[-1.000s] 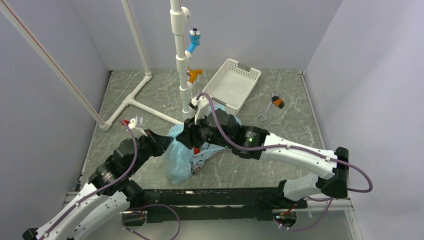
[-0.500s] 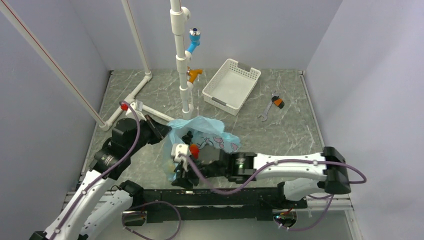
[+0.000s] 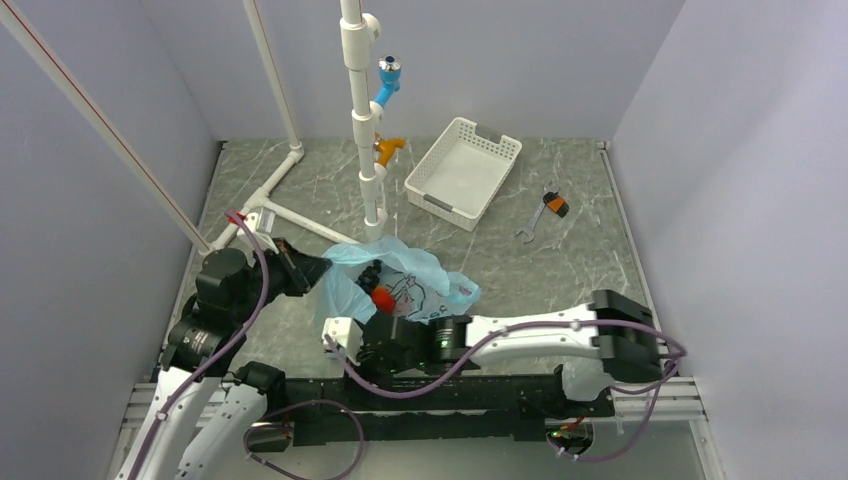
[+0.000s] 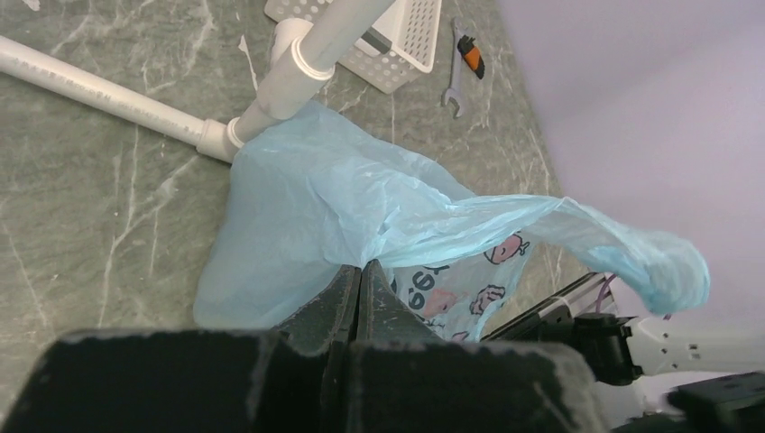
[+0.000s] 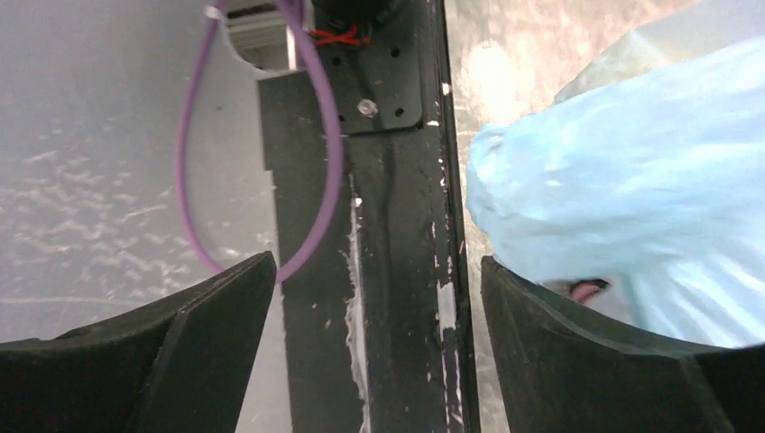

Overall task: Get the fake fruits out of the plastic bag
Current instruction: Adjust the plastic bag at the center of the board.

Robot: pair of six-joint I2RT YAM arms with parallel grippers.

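Overhead view of a two-armed robot at a grey marbled table [image 3: 570,270], working on a light-blue plastic bag [image 3: 425,285] printed with small cartoon whales; the bag lies crumpled, its mouth turned up and toward the right gripper. The left gripper [image 3: 303,268] sits at the bag's left edge, jaws fully closed with a fold of film pinched between them, lifting that edge so the mouth gapes; its wrist view shows the film draping straight off the fingertips. A red-orange fruit [image 3: 383,298] shows at the bag's open mouth, apparently resting in the film; a dark shape just beside it may be the grapes, too small to tell; the yellow-orange piece is not visible. The right gripper [image 5: 377,280] hovers just in front of the bag, over the black base rail [image 5: 397,225], jaws spread wide and holding nothing; the bag's film fills the right side of its wrist view. Behind the bag stand a white pipe frame [image 3: 362,150] and a white perforated basket [image 3: 440,205]; an orange-handled wrench [image 3: 548,208] lies well off to the bag's right.

The step in hand looks like emptying the bag, with the right gripper free between picks. The next move calls for that gripper to turn toward the mouth, straddle the red-orange fruit and close on the fruit alone, catching no film, while the left pinch holds the mouth open.
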